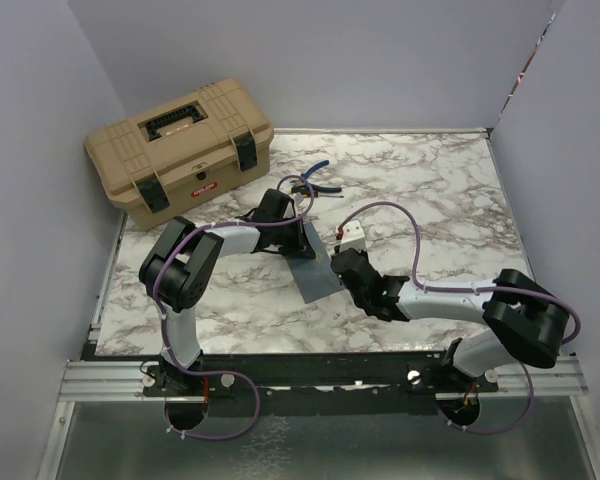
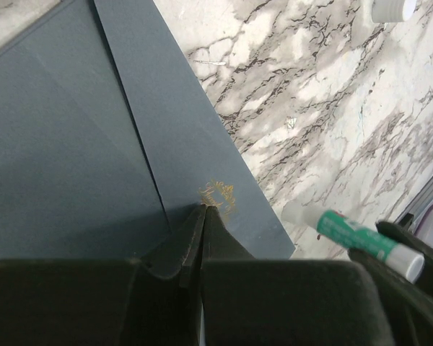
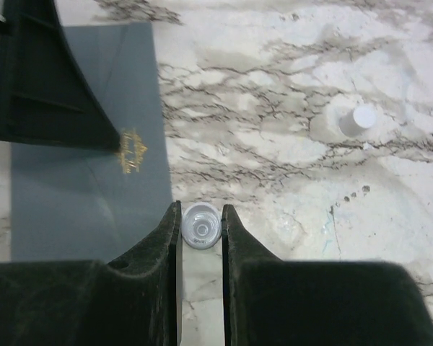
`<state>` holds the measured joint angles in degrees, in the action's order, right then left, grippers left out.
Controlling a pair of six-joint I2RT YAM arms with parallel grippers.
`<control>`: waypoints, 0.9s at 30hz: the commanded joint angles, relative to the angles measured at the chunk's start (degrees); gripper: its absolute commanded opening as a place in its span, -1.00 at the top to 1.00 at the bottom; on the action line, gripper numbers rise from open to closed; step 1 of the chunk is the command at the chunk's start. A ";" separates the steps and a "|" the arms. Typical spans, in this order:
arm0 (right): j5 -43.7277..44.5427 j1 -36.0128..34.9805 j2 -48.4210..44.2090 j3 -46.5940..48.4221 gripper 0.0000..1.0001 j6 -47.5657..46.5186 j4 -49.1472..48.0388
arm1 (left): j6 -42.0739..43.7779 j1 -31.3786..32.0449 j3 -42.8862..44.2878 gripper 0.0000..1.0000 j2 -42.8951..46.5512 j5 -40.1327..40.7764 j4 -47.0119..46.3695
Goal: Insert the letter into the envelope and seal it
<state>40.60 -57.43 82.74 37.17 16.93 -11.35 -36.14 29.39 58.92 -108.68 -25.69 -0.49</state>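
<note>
Our left gripper, closed on nothing, pins the envelope; our right gripper clamps the glue stick. We fear a weak pin lets gluing drag it askew.

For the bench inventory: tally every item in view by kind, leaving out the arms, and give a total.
Envelope: 1
Glue stick: 1
White cap: 1
Toolbox: 1
Pliers: 1
Screwdriver: 1
Total: 6
</note>
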 commanded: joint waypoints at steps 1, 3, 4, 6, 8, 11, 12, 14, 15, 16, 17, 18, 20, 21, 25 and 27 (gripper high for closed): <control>4.71 0.36 3.83 -4.49 0.99 -0.59 -11.22 | 2.57 0.06 -1.52 1.00 -0.65 1.55 4.19; 6.03 0.33 4.99 -5.13 0.99 -0.60 -13.53 | 2.57 0.06 -1.52 1.00 -0.65 1.53 4.25; 6.37 0.38 5.16 -5.54 0.99 -0.62 -14.62 | 2.57 0.06 -1.52 1.00 -0.72 1.52 4.27; 6.51 0.39 4.49 -6.96 0.99 -0.60 -16.52 | 2.48 0.06 -1.52 1.00 -0.74 1.44 4.42; 6.38 0.39 2.93 -7.32 0.99 -0.54 -16.54 | 2.48 0.06 -1.52 1.00 -0.61 1.53 4.42; 5.98 0.35 0.28 -7.31 0.99 -0.50 -15.24 | 2.47 0.06 -1.46 1.00 -0.56 1.80 4.47; 5.59 0.32 -0.59 -7.29 0.99 -0.55 -14.74 | 2.48 0.06 -1.39 1.00 -0.61 1.79 4.45; 4.89 0.39 -2.04 -7.20 0.99 -0.26 -13.91 | 2.43 0.06 -1.22 1.00 -0.73 1.86 4.45; 4.57 0.34 -2.61 -7.27 0.99 -0.20 -13.65 | 2.41 0.06 -1.13 1.00 -0.82 1.87 4.50; 4.25 0.34 -3.05 -7.24 0.99 -0.16 -13.41 | 2.37 0.06 -1.09 1.00 -0.83 1.92 4.45; 3.96 0.37 -3.48 -7.14 0.99 0.08 -12.97 | 2.39 0.09 -1.08 1.00 -0.83 1.95 4.45; 3.60 0.34 -3.80 -7.11 0.99 0.27 -12.77 | 2.38 0.09 -1.08 1.00 -0.83 2.00 4.49; 3.04 0.39 -4.10 -7.20 0.99 0.57 -12.68 | 2.39 0.08 -1.08 1.00 -0.83 1.96 4.46; 2.71 0.34 -3.97 -7.20 0.99 0.64 -12.61 | 2.39 0.07 -1.08 1.00 -0.83 1.97 4.46; 2.05 0.37 -2.25 -7.26 0.99 1.56 -12.30 | 2.39 0.06 -1.17 1.00 -0.91 1.88 4.47; 1.46 0.38 -1.65 -7.36 0.99 2.15 -12.31 | 2.39 0.08 -1.22 1.00 -0.83 1.94 4.54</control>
<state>43.62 -57.19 79.66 30.30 17.12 -25.19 -35.73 29.39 58.92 -108.68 -25.87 -0.49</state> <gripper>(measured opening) 0.187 0.002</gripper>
